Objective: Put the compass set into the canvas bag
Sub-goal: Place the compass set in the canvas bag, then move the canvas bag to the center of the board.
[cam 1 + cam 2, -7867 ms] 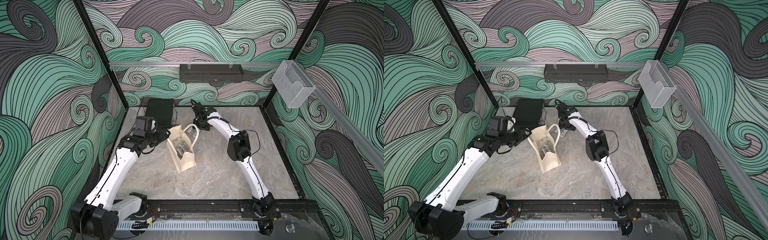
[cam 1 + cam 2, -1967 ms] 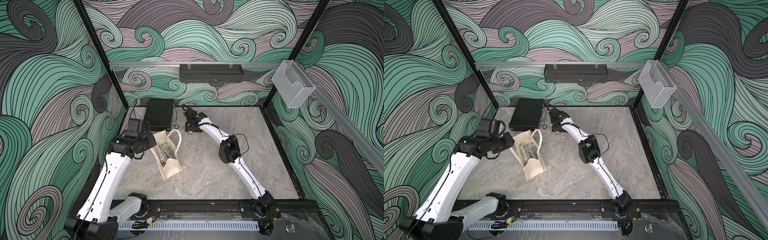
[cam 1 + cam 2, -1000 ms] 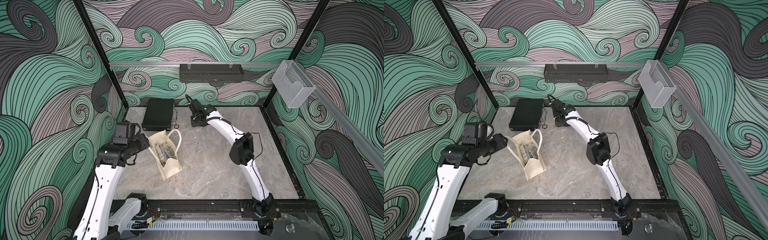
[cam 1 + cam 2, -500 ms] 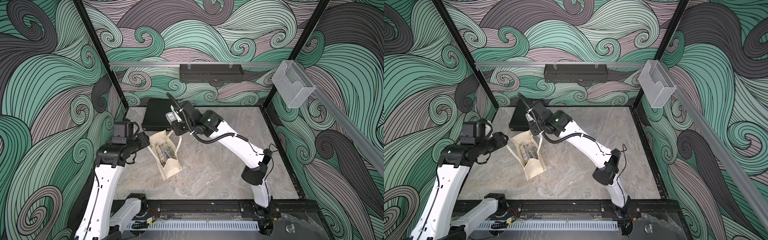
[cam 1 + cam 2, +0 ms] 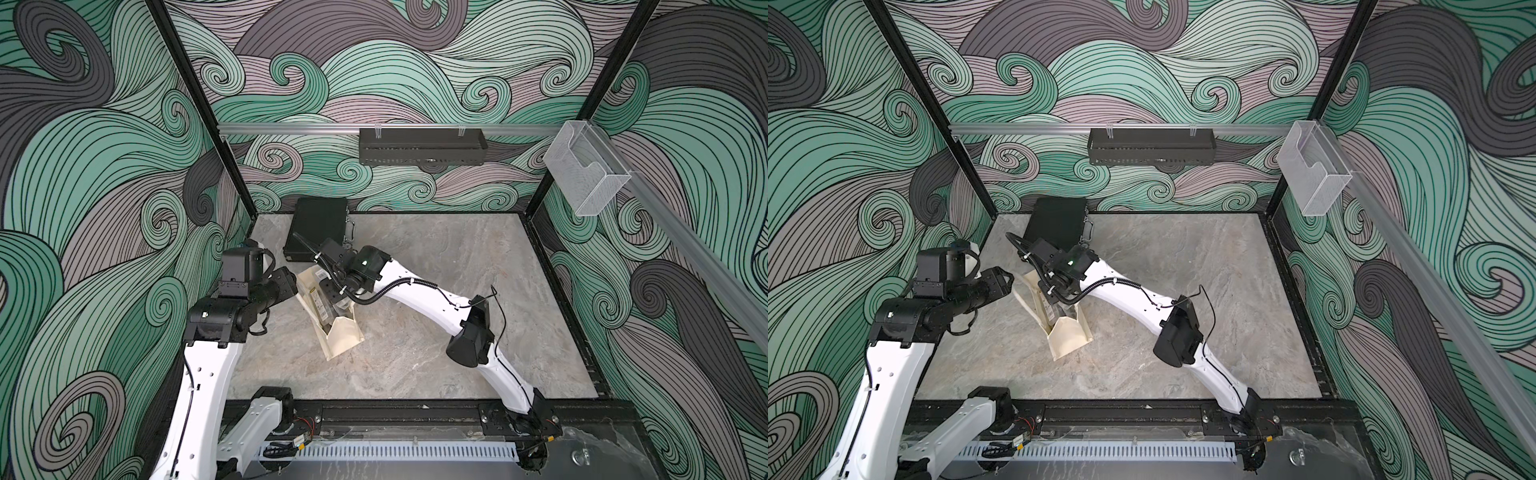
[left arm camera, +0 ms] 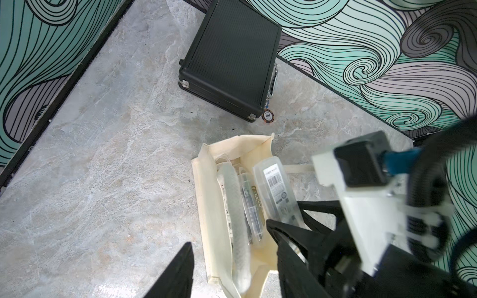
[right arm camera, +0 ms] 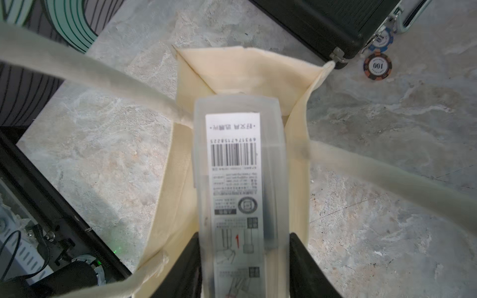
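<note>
- Since a second ago the right arm has swung away from the black case at the back of the desk and now hangs over the canvas bag.
- The right gripper has its fingers pinching the compass set — a clear box with a barcode label — by its long sides.
- The box sits over the bag's open mouth, between the two handles.
- The left gripper is just beside the bag — fingers spread, empty.
</note>
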Robot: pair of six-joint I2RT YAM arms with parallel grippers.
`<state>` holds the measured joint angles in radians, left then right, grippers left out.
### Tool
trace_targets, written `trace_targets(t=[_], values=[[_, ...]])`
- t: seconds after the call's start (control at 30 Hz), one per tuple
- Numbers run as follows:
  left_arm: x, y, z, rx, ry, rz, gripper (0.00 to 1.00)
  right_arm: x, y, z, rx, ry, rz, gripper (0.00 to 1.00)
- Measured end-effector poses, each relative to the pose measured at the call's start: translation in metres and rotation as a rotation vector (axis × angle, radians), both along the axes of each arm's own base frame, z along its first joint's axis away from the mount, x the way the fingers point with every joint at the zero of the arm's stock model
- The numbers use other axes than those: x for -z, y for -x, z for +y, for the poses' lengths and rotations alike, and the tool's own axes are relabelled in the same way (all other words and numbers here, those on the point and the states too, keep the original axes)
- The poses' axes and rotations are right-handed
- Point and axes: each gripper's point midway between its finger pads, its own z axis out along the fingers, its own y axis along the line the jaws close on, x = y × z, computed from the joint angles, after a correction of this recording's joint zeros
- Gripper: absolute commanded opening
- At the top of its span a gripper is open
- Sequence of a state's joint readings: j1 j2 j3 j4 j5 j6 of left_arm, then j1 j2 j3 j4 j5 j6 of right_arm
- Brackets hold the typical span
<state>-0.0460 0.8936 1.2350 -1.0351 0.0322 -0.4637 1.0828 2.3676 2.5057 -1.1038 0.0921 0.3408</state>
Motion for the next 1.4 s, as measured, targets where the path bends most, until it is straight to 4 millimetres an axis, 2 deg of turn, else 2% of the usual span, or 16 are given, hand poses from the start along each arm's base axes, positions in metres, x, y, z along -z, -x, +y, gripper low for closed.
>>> trace_targets(t=[0.1, 0.17, 0.27, 0.33, 0.47, 0.6, 0.73, 0.8, 0.87, 0.93, 1.0, 1.1, 1.2, 1.23, 1.3, 1.4], values=[[0.006, 0.001, -0.002, 0.010, 0.009, 0.013, 0.54, 0.016, -0.001, 0.004, 0.007, 0.018, 0.022, 0.47], [0.010, 0.001, -0.005, 0.020, 0.019, 0.024, 0.54, 0.023, -0.002, 0.005, 0.010, 0.024, 0.036, 0.55], [0.017, 0.001, -0.008, 0.031, 0.031, 0.039, 0.54, 0.023, -0.002, 0.005, 0.019, 0.023, 0.046, 0.70], [0.019, 0.001, -0.009, 0.037, 0.036, 0.045, 0.54, 0.017, -0.003, 0.004, 0.026, 0.014, 0.042, 0.74], [0.021, -0.001, -0.011, 0.045, 0.044, 0.049, 0.55, -0.004, -0.005, 0.000, 0.027, -0.011, 0.015, 0.75], [0.026, -0.005, -0.015, 0.058, 0.058, 0.071, 0.53, -0.044, -0.007, -0.012, 0.030, -0.046, -0.054, 0.72], [0.037, -0.009, -0.018, 0.065, 0.072, 0.097, 0.43, -0.091, -0.013, -0.039, 0.071, -0.079, -0.138, 0.67], [0.039, -0.009, -0.019, 0.070, 0.081, 0.102, 0.39, -0.107, -0.021, -0.056, 0.109, -0.090, -0.160, 0.67], [0.038, -0.011, -0.021, 0.073, 0.088, 0.098, 0.34, -0.113, -0.032, -0.071, 0.149, -0.089, -0.171, 0.66], [0.037, -0.012, -0.022, 0.078, 0.094, 0.092, 0.30, -0.108, -0.044, -0.083, 0.182, -0.072, -0.162, 0.64], [0.037, -0.013, -0.023, 0.082, 0.103, 0.089, 0.27, -0.094, -0.051, -0.088, 0.196, -0.049, -0.131, 0.59], [0.040, -0.013, -0.025, 0.085, 0.114, 0.100, 0.20, -0.069, -0.049, -0.080, 0.171, -0.033, -0.060, 0.48], [0.043, -0.015, -0.028, 0.092, 0.129, 0.110, 0.13, -0.046, -0.042, -0.068, 0.142, -0.015, -0.003, 0.20], [0.043, -0.016, -0.029, 0.095, 0.133, 0.111, 0.10, -0.038, -0.040, -0.066, 0.139, -0.006, 0.012, 0.14], [0.043, -0.017, -0.031, 0.099, 0.143, 0.109, 0.05, -0.029, -0.036, -0.066, 0.143, 0.011, 0.032, 0.09], [0.044, -0.020, -0.038, 0.120, 0.167, 0.110, 0.00, -0.028, -0.040, -0.073, 0.182, 0.026, 0.025, 0.05]])
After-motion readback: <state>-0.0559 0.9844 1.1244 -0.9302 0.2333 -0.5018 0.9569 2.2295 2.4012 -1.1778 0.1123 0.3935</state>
